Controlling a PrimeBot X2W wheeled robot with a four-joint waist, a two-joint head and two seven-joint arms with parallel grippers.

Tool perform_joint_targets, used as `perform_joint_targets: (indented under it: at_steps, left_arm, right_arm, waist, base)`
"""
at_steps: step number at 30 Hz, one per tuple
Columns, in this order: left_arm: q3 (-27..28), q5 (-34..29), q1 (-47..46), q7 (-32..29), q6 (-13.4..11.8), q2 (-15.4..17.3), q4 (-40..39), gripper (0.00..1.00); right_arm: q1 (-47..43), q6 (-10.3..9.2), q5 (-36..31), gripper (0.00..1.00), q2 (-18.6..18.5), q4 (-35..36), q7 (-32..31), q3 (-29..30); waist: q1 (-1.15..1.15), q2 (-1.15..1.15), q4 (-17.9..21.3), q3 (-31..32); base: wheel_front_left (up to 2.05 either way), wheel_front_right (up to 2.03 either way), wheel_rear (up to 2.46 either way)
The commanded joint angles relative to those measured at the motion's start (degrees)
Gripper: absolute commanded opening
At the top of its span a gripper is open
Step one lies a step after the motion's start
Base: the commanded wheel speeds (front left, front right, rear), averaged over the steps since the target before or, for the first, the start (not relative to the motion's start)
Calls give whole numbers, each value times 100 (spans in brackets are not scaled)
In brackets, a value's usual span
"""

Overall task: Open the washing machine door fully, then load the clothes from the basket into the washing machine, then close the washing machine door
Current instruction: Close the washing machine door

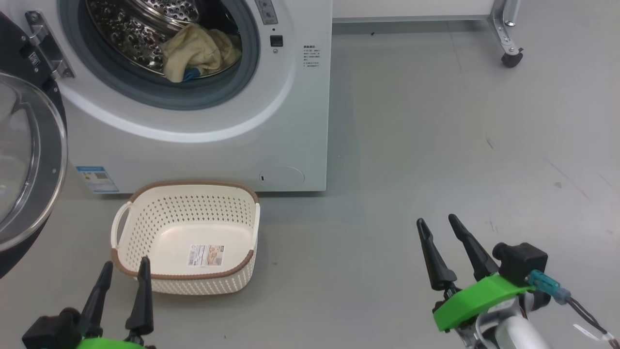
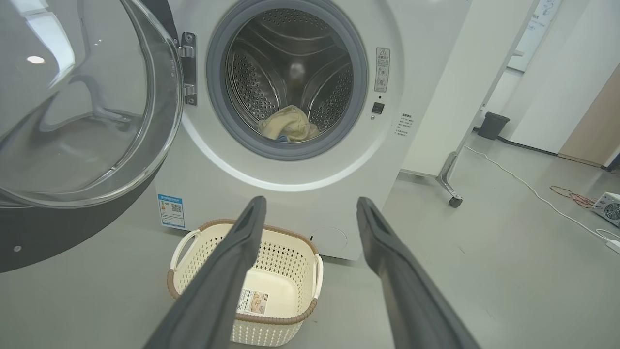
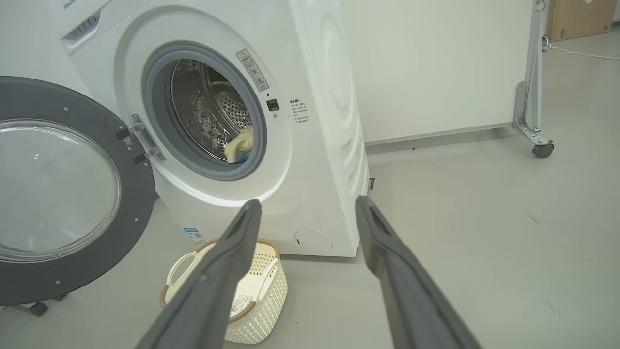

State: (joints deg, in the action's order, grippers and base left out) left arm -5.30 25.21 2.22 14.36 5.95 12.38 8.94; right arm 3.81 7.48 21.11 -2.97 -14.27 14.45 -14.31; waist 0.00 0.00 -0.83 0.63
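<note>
Nearest, the left hand (image 1: 125,262) hangs low over the grey floor (image 1: 436,145), its two long, dark, tapered fingers spread wide and holding nothing. The right hand (image 1: 437,219), on a bright green mount, is likewise spread and empty, well apart over bare floor to the right. Just beyond the left hand's fingers the basket (image 1: 191,183) stands on the floor close to the front of the machine's base, probably set there so the carry to the opening is short. It is a rounded rectangle of cream perforated plastic with a brown rim and white loop handles, and it holds nothing but a paper label (image 1: 207,255) on its smooth bottom. To the left the washing machine door (image 1: 24,160) stands swung out wide on its hinge, leaving the mouth free; its bulging clear glass bowl sits in a glossy dark ring. Behind the basket rises the washing machine (image 1: 193,145), smooth white with a small blue sticker (image 1: 97,179) at its lower left corner. Within the grey rubber gasket (image 1: 242,82) the clothes (image 1: 198,51) lie slumped at the bottom front of the perforated steel drum (image 1: 126,29), soft crumpled cream-yellow cloth with a bit of blue at the lower edge. Loading looks finished, so closing the door seems to be what remains, and the left hand is the nearer one for it. At the floor's far edge a small caster (image 1: 512,59) carries a white panel's metal foot.
</note>
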Motion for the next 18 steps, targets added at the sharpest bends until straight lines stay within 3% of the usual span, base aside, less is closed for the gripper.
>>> perform_joint_targets:
  at_steps: [1, 10, 18]
  left_arm:
    - [279, -43, -246, 63, 8, 54, -158, 100]
    - [283, -88, -263, 63, 39, 2, -125, 100]
    - [259, -136, -260, 63, 35, -8, -96, 100]
  right_arm:
    - [208, 1, 1, 100, 10, 163, 55, -115]
    - [206, 1, -8, 100, 10, 142, 55, -142]
    - [158, 1, 43, 100, 10, 116, 55, -184]
  waist:
    - [0, 0, 3, 1]
    - [0, 0, -61, 15]
    - [0, 0, -424, 118]
  base:
    - [0, 0, 0]
    - [0, 0, 0]
    - [0, 0, 0]
